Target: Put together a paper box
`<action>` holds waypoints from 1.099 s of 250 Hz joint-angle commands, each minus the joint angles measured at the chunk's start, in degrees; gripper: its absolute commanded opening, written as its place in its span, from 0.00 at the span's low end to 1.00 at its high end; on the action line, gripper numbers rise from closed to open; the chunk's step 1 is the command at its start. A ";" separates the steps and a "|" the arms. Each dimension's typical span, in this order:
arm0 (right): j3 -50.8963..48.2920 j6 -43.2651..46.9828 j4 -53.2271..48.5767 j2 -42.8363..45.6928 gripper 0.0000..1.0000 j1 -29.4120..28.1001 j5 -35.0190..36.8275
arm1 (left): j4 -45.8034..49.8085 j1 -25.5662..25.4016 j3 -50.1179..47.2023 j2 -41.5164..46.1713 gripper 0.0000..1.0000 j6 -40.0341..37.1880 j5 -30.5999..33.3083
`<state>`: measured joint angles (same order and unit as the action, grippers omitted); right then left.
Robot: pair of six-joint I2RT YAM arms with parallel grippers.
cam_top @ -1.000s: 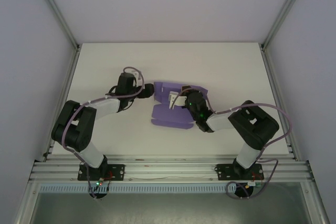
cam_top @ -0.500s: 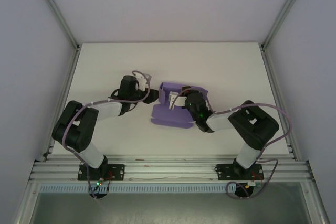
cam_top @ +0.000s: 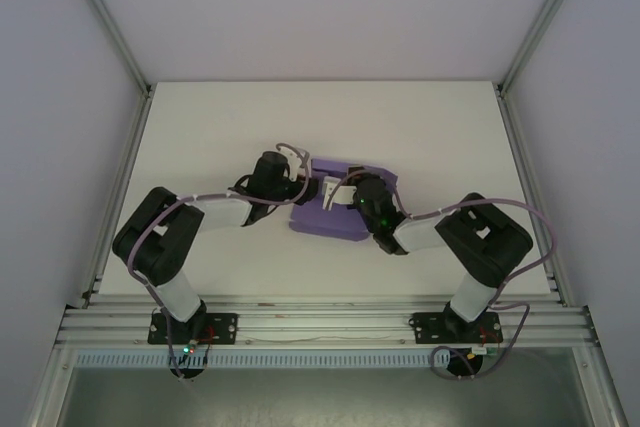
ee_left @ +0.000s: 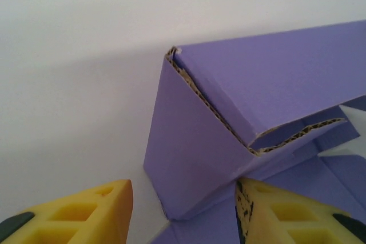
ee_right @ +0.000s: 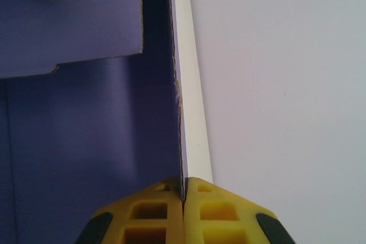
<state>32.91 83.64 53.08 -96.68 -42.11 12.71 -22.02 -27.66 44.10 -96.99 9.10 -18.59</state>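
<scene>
- right gripper point(ee_right: 183, 190) pinched tight on paper box point(ee_right: 86, 130) wall, my anchor.
- left gripper point(ee_left: 183, 215) half open, empty, corner at 12 o'clock; i'd close gently, squaring fold.

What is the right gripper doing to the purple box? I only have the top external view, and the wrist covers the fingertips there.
Observer: In the right wrist view, the right gripper is shut on a thin upright wall of the paper box, pinching its edge.
Reviewer: And the left one?
Observer: The left gripper is open. In the left wrist view its yellow fingers sit either side of a folded corner of the box, not closed on it.
Reviewer: Is the card plain paper?
Observer: No. The corrugated edge in the left wrist view shows fluting between two purple skins.
</scene>
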 commanded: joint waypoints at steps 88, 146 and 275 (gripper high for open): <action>-0.74 -1.63 -7.08 1.28 0.00 -1.53 -2.27 | -4.73 -0.40 0.82 -1.29 0.45 -2.96 2.68; -0.34 -3.20 -8.36 1.21 0.00 -1.68 -2.19 | -5.75 -2.18 2.66 -3.94 0.39 -2.26 6.56; -0.40 -11.72 -9.36 3.14 0.01 -2.08 0.46 | 0.78 -9.73 6.35 -11.16 0.00 3.79 36.98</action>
<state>33.45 76.44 46.50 -93.78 -43.20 13.63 -24.29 -36.99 51.33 -105.54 10.81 10.04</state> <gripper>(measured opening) 0.049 0.096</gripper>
